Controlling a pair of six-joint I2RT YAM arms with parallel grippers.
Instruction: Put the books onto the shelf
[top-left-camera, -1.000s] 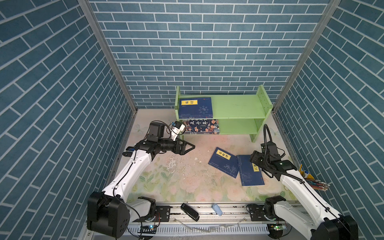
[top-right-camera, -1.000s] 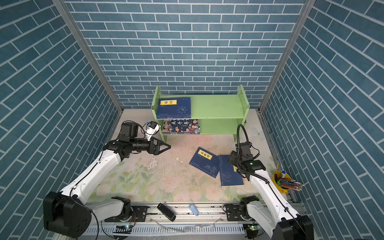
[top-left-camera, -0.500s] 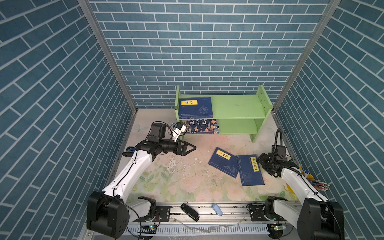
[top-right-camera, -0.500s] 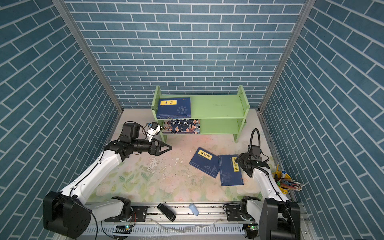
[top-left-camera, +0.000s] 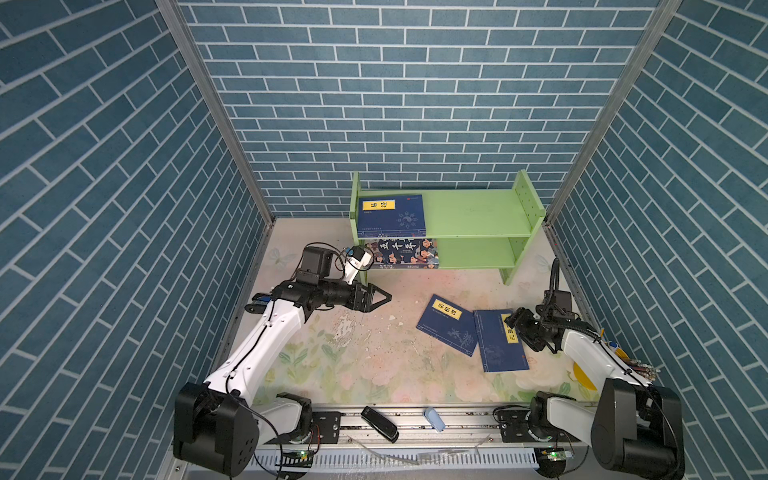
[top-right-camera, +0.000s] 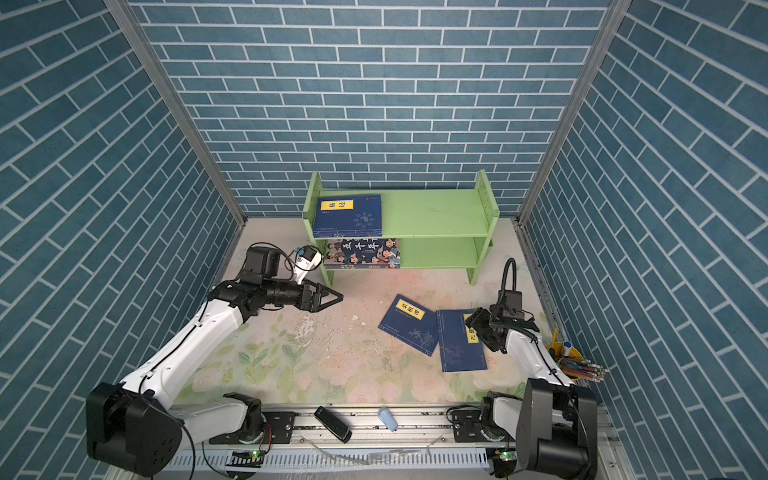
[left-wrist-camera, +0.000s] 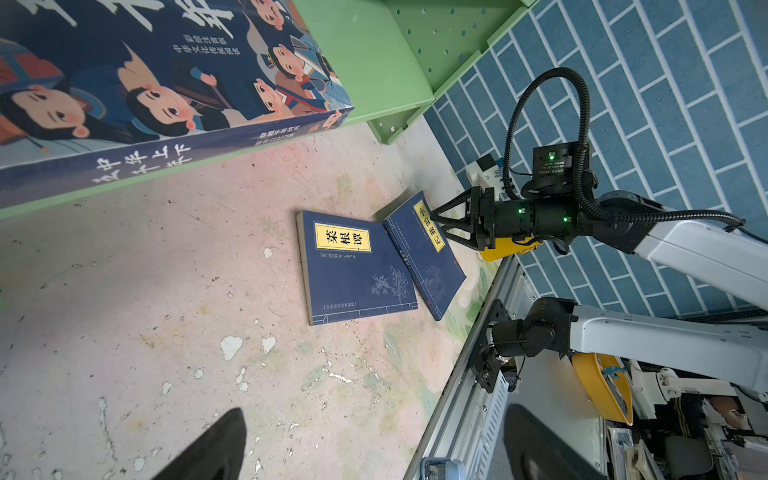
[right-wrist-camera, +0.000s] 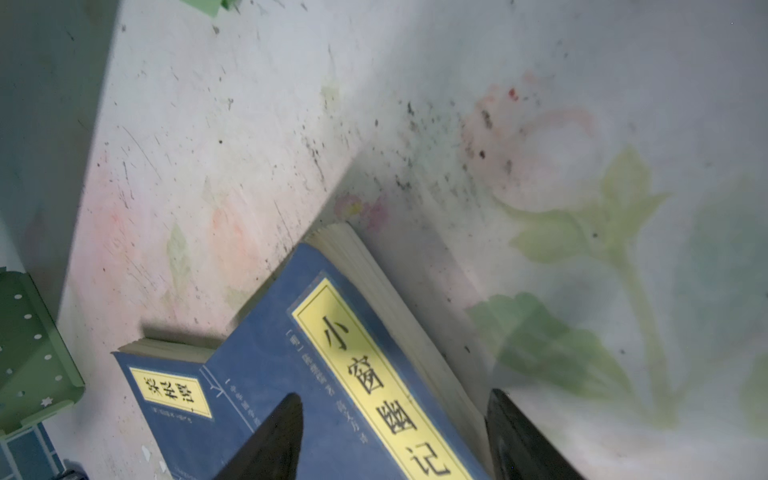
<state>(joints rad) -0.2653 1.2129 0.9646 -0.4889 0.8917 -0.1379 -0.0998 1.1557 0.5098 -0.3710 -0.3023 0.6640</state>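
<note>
My right fingers (top-left-camera: 513, 326) are spread apart and hold nothing yet. They sit low at the outer edge of the right-hand navy book (top-left-camera: 496, 351), one finger over the cover by the yellow label and the other out past the page edge. I judge that closing here would pinch that edge. The book lies on the worktop (top-left-camera: 365, 357) with its inner edge resting over a corner of the second navy book (top-left-camera: 444, 326), so the outer side is the free one to come at.

My left fingers (top-left-camera: 383, 297) hang wide open and empty above the worktop in front of the shelf (top-left-camera: 473, 214), well apart from both books.

On the shelf, one navy book (top-left-camera: 392, 212) lies flat at the left end of the upper tier, with the big cartoon book (top-left-camera: 405, 254) under it on the lower tier. The rest of both tiers is bare, so there is room.

The shelf's near leg (top-left-camera: 510, 272) stands between my right arm and the tiers. The pot of pencils (top-right-camera: 570, 353) sits just beside that arm.
</note>
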